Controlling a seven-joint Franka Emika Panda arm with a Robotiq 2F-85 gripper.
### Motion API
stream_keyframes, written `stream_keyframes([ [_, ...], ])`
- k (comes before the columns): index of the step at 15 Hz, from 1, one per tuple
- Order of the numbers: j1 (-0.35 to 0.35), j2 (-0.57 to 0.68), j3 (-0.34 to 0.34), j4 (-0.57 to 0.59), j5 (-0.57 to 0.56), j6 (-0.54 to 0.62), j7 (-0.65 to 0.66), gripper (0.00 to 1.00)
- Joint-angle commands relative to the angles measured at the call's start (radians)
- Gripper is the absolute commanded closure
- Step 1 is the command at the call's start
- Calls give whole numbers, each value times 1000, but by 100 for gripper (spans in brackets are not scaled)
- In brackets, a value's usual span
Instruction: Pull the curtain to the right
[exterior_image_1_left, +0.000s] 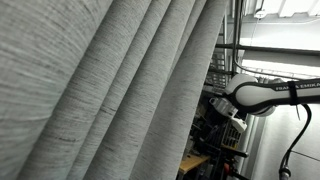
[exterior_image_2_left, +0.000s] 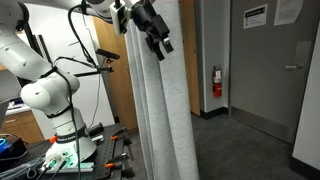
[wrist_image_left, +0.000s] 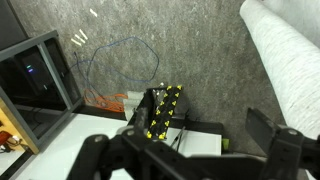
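My gripper (exterior_image_2_left: 153, 30) hangs high by the curtain (exterior_image_2_left: 160, 110) in an exterior view, a fire extinguisher (exterior_image_2_left: 217, 82) and grey door (exterior_image_2_left: 275, 70) beyond. In an exterior view the curtain (exterior_image_1_left: 110, 90) fills most of the frame, the arm (exterior_image_1_left: 265, 95) past its edge. In the wrist view I see the fingers (wrist_image_left: 98, 150) spread wide and empty above carpet (wrist_image_left: 200, 50) and a blue cable (wrist_image_left: 130, 40), curtain (wrist_image_left: 290, 60) alongside.

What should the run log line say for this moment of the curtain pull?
stage: reaching | gripper: open, nothing between fingers | curtain: hanging, not grasped | contact: cannot tell
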Motion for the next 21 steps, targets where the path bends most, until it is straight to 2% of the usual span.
stream_keyframes([
  [1,-2,1,2,2,2,-2,-2,0],
  [5,-2,1,2,2,2,-2,-2,0],
  [7,26,-5,-16,-5,20,34,-60,0],
  [10,87,-17,-39,-22,74,161,-140,0],
  [13,159,-7,-63,-26,191,272,-170,0],
  [15,196,-8,-73,-22,265,255,-180,0],
  [17,214,-21,-73,-18,309,174,-191,0],
  [19,199,-28,-49,-16,307,117,-170,0],
  [20,184,-4,-42,-19,289,171,-158,0],
  [21,184,-6,-39,-19,289,153,-158,0],
])
